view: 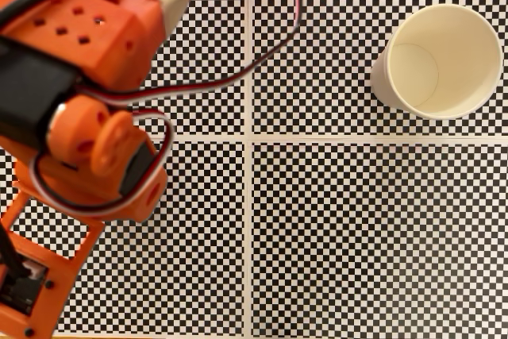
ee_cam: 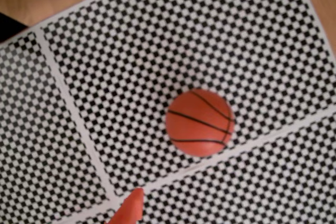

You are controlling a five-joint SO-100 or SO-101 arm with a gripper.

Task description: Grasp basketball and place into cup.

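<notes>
Basketball free on checkered worktop; pincer tip just visible, jaw state unclear. Approach: centre over ball, descend, then carry to cup.

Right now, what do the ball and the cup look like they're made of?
The ball: probably rubber or soft plastic, matte orange with black seam lines. The cup: likely paper, plain cream-white and dull, with a thin rolled rim.

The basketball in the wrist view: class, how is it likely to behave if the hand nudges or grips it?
The basketball is round and lies free on the flat checkered mat, so a nudge would probably send it rolling. It looks small, so probably light. Its curved sides may slip from an off-centre grip.
</notes>
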